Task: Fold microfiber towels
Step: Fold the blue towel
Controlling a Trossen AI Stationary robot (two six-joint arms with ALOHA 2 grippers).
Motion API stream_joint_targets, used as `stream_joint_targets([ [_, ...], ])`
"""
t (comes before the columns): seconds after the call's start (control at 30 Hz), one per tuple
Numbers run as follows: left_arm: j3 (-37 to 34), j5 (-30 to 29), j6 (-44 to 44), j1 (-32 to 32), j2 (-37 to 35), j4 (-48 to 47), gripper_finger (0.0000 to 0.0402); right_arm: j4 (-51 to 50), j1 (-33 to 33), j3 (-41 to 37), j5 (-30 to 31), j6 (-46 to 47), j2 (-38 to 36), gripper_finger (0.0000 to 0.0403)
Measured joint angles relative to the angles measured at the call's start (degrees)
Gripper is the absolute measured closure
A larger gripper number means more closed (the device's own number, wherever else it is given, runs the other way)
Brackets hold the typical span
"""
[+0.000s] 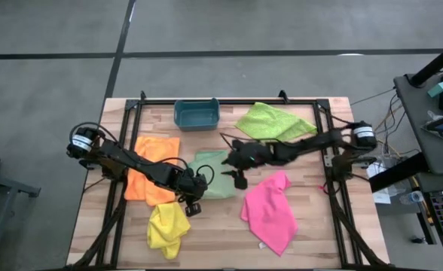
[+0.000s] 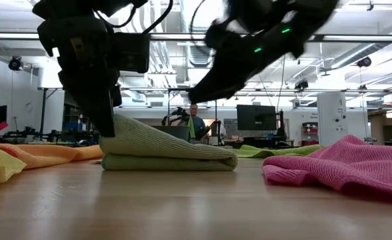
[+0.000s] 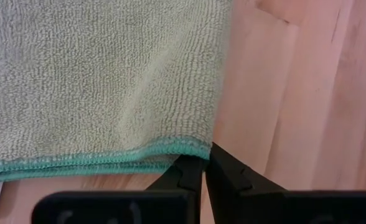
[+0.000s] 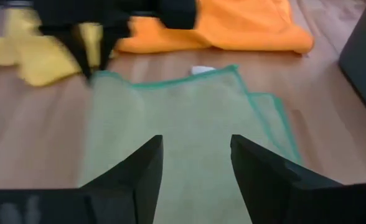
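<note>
The pale mint green towel [image 1: 210,175] lies folded at the table's middle. My left gripper [image 1: 192,207] is shut on its near left corner, and also shows in the low view [image 2: 107,123]. My right gripper [image 1: 233,178] is open and empty above the towel's right part; in the right wrist view [image 4: 195,168] its fingers hover over the cloth. The orange towel [image 1: 150,169], yellow towel [image 1: 167,228], pink towel [image 1: 270,211] and lime green towel [image 1: 270,120] lie loose around it. My left gripper pinches the mint towel's near left corner [image 3: 192,152], at its teal hem, between the two fingertips. Two hemmed edges show there, one over the other. The fingers point down from above. The corner [image 2: 119,123] is raised a little; the rest lies folded on the table.
A teal bin [image 1: 197,113] stands at the table's far edge. Black frame rails run along the left side [image 1: 120,188] and right side [image 1: 334,188]. Bare wood shows near the front edge between the yellow and pink towels. A person stands in the room behind [image 2: 195,123].
</note>
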Motion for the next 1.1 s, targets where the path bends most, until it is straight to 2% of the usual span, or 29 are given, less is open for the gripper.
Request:
stream_joint_targets([
  [0.23,-0.1,0.0,-0.1,0.0,0.0,0.1,0.0401,-11.4,-5.9,13.4,-5.5,-7.5,10.5,0.0238],
  [0.43,-0.2,-0.1,-0.1,-0.1,0.0,0.0,0.0401,-13.8,-8.8,18.8,-9.7,-8.9,16.4,0.0243],
  [0.67,-0.3,0.0,-0.1,-0.1,0.0,0.0,0.0402,-14.1,-9.7,20.7,-9.9,-10.4,20.6,0.0246],
  [1.1,-0.3,0.0,0.0,-0.1,0.0,0.1,0.0402,-13.3,-11.2,19.7,-9.7,-10.8,21.0,0.0247],
])
